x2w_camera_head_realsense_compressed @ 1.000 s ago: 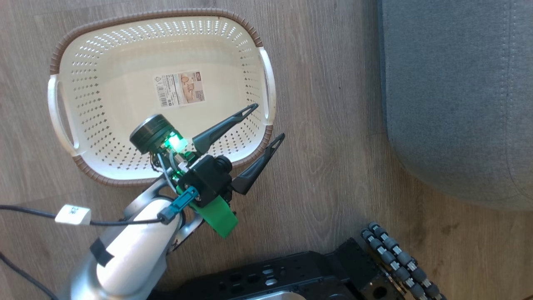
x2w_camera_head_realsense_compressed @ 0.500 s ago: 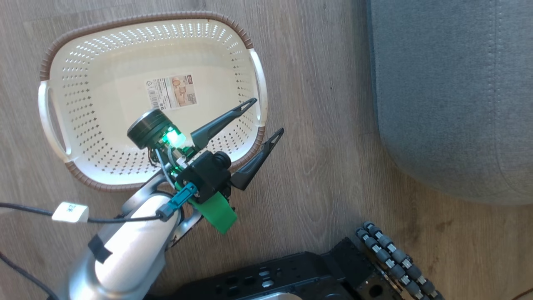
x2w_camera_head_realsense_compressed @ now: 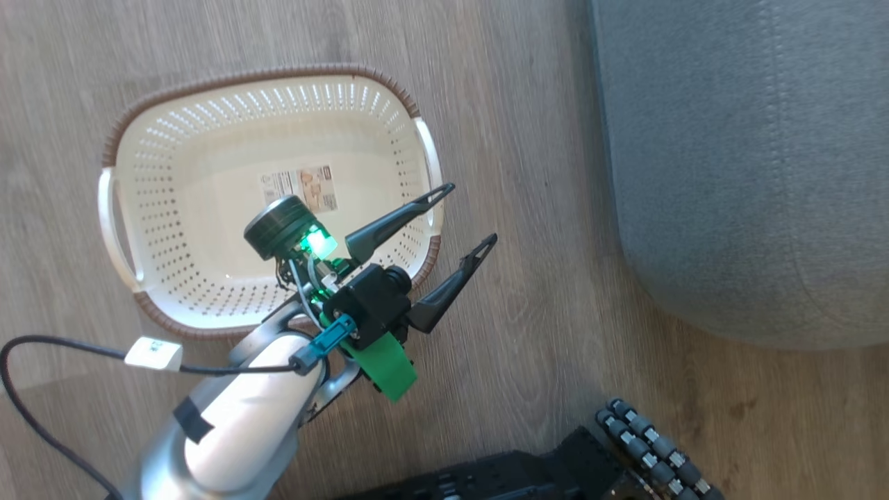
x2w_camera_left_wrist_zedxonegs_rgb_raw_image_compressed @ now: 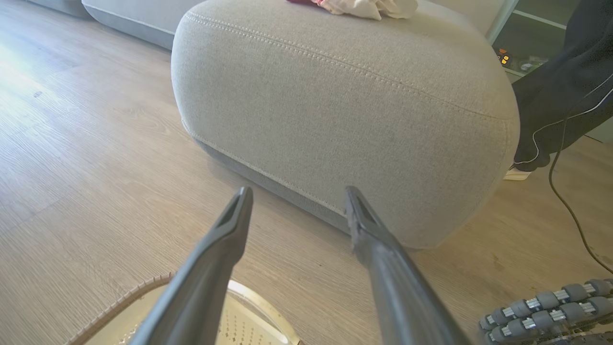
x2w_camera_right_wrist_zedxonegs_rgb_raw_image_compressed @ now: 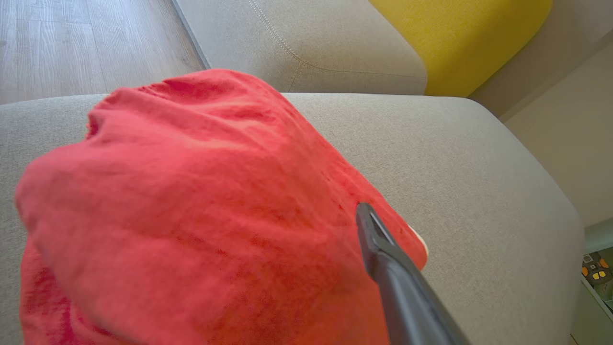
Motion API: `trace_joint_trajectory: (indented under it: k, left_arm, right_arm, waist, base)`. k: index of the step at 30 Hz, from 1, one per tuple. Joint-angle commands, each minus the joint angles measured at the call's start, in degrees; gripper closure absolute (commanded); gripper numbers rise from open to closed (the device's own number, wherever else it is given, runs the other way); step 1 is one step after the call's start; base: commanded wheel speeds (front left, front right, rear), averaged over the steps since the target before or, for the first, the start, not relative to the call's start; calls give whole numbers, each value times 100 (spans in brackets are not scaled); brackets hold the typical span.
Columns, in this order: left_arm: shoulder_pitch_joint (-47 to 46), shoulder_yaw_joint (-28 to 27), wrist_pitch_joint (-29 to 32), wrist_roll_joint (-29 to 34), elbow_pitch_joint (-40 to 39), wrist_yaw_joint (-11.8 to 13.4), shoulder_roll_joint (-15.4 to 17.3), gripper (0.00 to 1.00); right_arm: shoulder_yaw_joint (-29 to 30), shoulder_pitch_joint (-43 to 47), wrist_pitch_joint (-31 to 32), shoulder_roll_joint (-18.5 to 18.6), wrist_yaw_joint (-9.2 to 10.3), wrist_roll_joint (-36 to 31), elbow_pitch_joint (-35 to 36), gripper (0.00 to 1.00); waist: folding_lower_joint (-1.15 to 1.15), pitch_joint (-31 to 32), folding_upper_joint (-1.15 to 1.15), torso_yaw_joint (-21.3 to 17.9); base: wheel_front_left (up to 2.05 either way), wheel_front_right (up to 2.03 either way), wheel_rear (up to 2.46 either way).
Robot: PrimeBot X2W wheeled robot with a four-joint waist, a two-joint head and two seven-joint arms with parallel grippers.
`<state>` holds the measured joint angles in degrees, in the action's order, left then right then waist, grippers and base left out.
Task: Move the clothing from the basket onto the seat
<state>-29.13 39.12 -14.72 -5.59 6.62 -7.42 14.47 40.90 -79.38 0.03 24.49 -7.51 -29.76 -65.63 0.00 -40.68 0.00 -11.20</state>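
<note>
Clothing (x2w_camera_right_wrist_zedxonegs_rgb_raw_image_compressed: pixel 201 206), the plain red piece, bulges right in front of my right tool (x2w_camera_right_wrist_zedxonegs_rgb_raw_image_compressed: pixel 311 215) above the grey seat (x2w_camera_right_wrist_zedxonegs_rgb_raw_image_compressed: pixel 479 201). It covers all but 1 finger (x2w_camera_right_wrist_zedxonegs_rgb_raw_image_compressed: pixel 388 268), but that tool is slack, not clenched on it.

I judge the step just done to be laying this piece down. I have already let it go on the cushion. Now I draw back along the finger line, so the fabric does not snag and slide off.

The head view adds the basket (x2w_camera_head_realsense_compressed: pixel 264 73) on the wooden floor (x2w_camera_head_realsense_compressed: pixel 542 104), with only its label (x2w_camera_head_realsense_compressed: pixel 298 191) inside. My left tool (x2w_camera_head_realsense_compressed: pixel 471 212) hangs released there, 2 fingers spread over the basket's near corner.

My left wrist view shows the white-panelled garment (x2w_camera_left_wrist_zedxonegs_rgb_raw_image_compressed: pixel 364 5) lying on top of the seat. It also shows a person's leg (x2w_camera_left_wrist_zedxonegs_rgb_raw_image_compressed: pixel 565 96) just beyond the seat.
</note>
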Motion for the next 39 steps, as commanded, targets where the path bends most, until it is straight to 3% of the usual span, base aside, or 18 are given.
trace_joint_trajectory:
  k: [1,14,20,24,28,32,33,36,39]
  left_arm:
    - [126,-102,-28,-47,-152,-7,-2,0]
    - [346,-178,-28,-130,-61,-7,-372,0]
    - [460,-327,-28,-137,0,-7,-516,0]
    - [575,-627,-28,-140,-3,-7,-655,0]
    - [771,-981,-28,-243,-1,-7,-838,0]
    - [918,-1245,-28,-195,-13,-7,-933,0]
    - [918,-1245,-28,-195,-13,-7,-933,0]
    - [1053,-1528,-28,-111,-29,22,-997,0]
    - [1178,-1860,-28,-75,-86,159,-1059,0]
  right_arm:
    - [-47,-145,13,198,2,17,147,0]
    - [-903,-140,-123,415,2,310,-488,0]
    - [-1458,-173,-603,371,2,559,-682,0]
    - [-1880,-194,-1078,232,2,855,-762,0]
    - [-2582,-209,-1482,-268,2,1503,-764,0]
    - [-3682,572,-1499,-559,2,2775,777,0]
    - [-3682,572,-1499,-559,2,2775,777,0]
    - [-4510,1707,-1500,-246,2,4023,2284,0]
    - [-4917,2727,-1501,230,2,4964,3537,0]
  waist:
    - [0,144,0,-14]
    - [0,1274,0,-120]
    - [0,1845,0,-112]
    - [0,2204,0,-65]
    - [0,2547,0,62]
    - [0,2852,0,203]
    - [0,2852,0,203]
    - [0,3062,0,310]
    - [0,3222,0,439]
  base:
    - [0,0,0]
    - [0,0,0]
    - [0,0,0]
    - [0,0,0]
    - [0,0,0]
    - [0,0,0]
    - [0,0,0]
    - [0,0,0]
    - [0,0,0]
